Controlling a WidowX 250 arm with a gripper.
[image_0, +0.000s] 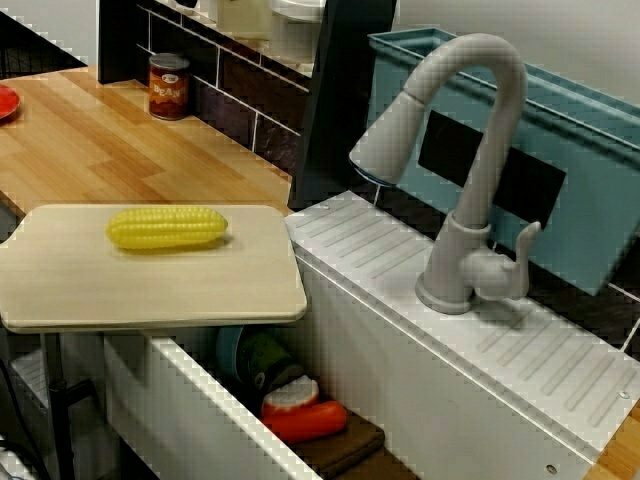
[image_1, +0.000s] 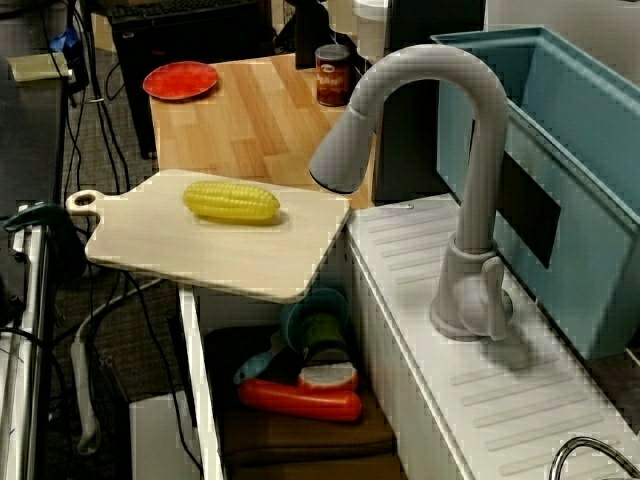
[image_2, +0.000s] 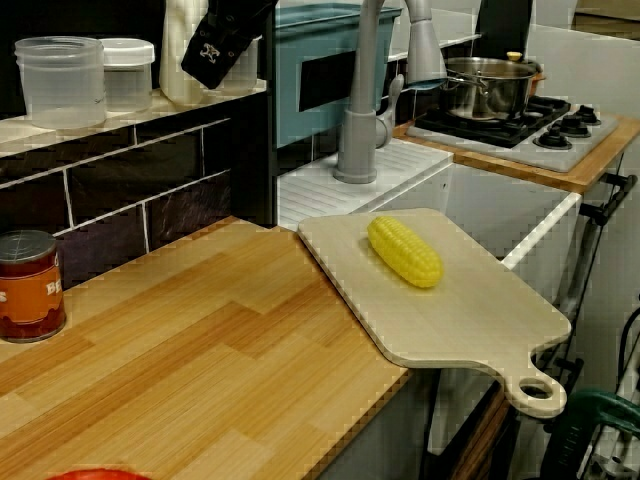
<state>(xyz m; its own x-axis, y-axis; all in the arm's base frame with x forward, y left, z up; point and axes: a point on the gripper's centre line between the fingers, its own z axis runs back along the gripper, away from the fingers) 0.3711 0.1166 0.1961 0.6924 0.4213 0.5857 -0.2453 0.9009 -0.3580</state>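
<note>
High over the back ledge (image_2: 120, 118), in the view along the counter, the gripper (image_2: 213, 52) hangs tilted, its dark body slanting down to the left. Nothing shows in its grasp. The fingers merge into one dark shape, so it cannot be told whether they stand wide or narrow.

Just behind the fingers stands a white tub (image_2: 176, 75), seemingly close, though depth is hard to read. To their left on the same ledge sit two clear tubs (image_2: 60, 80). Well below the fingers and off to their right lies the corn (image_2: 404, 251). It rests on its side on a cutting board (image_2: 470, 315) that juts off the wooden counter (image_2: 200, 380) over the sink (image_0: 185, 400), and nothing touches it. Farther right of the fingers rises the faucet (image_2: 355, 120), and low to their left stands a can (image_2: 28, 285).

By the look of it, no grasp is in hand and the arm is held clear of everything. Taking the corn would call for a long drop down and to the right. The fingers would need to spread past the cob's thickness and sit across its short side, since so round a body could roll on the flat board.
</note>
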